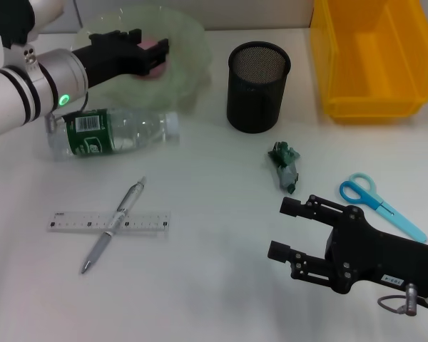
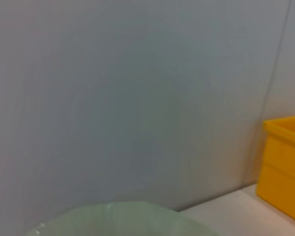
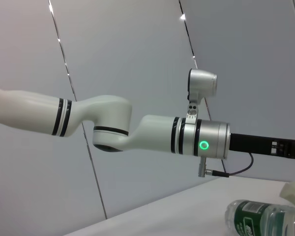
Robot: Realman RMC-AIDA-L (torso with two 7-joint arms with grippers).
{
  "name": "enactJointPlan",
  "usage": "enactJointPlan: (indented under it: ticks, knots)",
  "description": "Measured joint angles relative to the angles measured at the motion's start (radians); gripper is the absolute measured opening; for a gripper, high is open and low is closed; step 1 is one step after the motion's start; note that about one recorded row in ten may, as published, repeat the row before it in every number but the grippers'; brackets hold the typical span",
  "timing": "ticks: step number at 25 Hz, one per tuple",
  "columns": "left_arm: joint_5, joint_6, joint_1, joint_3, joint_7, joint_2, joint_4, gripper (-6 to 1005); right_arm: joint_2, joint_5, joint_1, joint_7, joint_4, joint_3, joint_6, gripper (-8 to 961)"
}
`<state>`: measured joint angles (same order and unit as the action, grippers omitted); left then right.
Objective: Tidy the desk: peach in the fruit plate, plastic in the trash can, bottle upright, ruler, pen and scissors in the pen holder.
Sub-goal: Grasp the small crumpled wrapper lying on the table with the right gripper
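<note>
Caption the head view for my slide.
Left claw hovers above peach on fruit plate; right claw waits open.

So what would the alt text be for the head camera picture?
The left gripper is above a pink peach on the green plate. A bottle lies on its side; the right gripper hovers open near the scissors.

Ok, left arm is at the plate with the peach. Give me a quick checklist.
1. Left gripper over the pale green glass fruit plate: ok.
2. Pink peach free of its fingers: ok.
3. Peach resting on the plate: ok.
4. Clear plastic bottle with green label upright: not ok, lying on its side.
5. Right gripper open, clear of the plate: ok.
</note>
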<state>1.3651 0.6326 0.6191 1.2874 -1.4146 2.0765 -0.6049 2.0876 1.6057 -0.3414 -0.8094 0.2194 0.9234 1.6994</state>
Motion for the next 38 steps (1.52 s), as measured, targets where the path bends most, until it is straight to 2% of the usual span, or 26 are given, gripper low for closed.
enactJointPlan:
  ticks: [3,6,7,8,9,10,13,14,15,17,19,26,30,34,38]
  knots:
    - [0.001,0.123,-0.017,0.000,-0.005,-0.006,-0.017,424,0.000,0.000,0.001,-0.004,0.000,0.000,-0.009,725]
    - [0.002,0.320,-0.050,-0.010,-0.002,-0.010,-0.049,551,0.000,0.000,0.008,-0.007,-0.004,0.000,-0.023,725]
    - [0.003,0.421,-0.078,-0.019,-0.001,-0.011,-0.078,593,0.000,0.000,0.011,-0.008,-0.008,0.000,-0.030,725]
    - [0.003,0.421,-0.078,-0.019,-0.001,-0.011,-0.078,593,0.000,0.000,0.011,-0.008,-0.008,0.000,-0.030,725]
    - [0.006,0.544,-0.116,-0.026,-0.001,-0.016,-0.117,593,-0.002,0.000,0.013,-0.008,-0.012,0.000,-0.036,725]
    - [0.006,0.544,-0.116,-0.026,-0.001,-0.016,-0.117,593,-0.002,0.000,0.013,-0.008,-0.012,0.000,-0.036,725]
    - [0.009,0.720,-0.168,-0.024,0.004,-0.029,-0.154,593,-0.003,0.000,0.019,-0.010,-0.014,-0.003,-0.039,725]
    - [0.020,0.833,-0.192,-0.019,0.028,-0.043,-0.162,593,-0.004,0.000,0.019,-0.010,-0.014,-0.006,-0.039,725]
    - [0.020,0.833,-0.192,-0.019,0.028,-0.043,-0.162,593,-0.004,0.000,0.020,-0.010,-0.014,-0.010,-0.040,725]
    - [0.077,0.970,-0.211,-0.020,0.084,-0.053,-0.164,593,-0.005,0.000,0.021,-0.010,-0.011,-0.017,-0.040,725]
    - [0.168,1.046,-0.235,-0.029,0.137,-0.055,-0.166,593,-0.006,0.000,0.022,-0.012,-0.008,-0.027,-0.040,725]
    - [0.255,1.046,-0.277,-0.112,0.154,-0.035,-0.176,594,-0.009,0.001,0.018,-0.045,0.015,-0.041,-0.040,725]
    - [0.264,1.044,-0.280,-0.126,0.155,-0.027,-0.176,594,-0.009,0.001,0.016,-0.128,0.051,-0.062,-0.040,725]
    - [0.270,1.027,-0.279,-0.125,0.156,-0.020,-0.171,589,-0.009,0.001,-0.002,-0.347,0.151,-0.077,-0.058,725]
    - [0.271,1.013,-0.276,-0.120,0.157,-0.018,-0.169,586,-0.010,0.059,-0.036,-0.661,0.323,-0.069,-0.140,725]
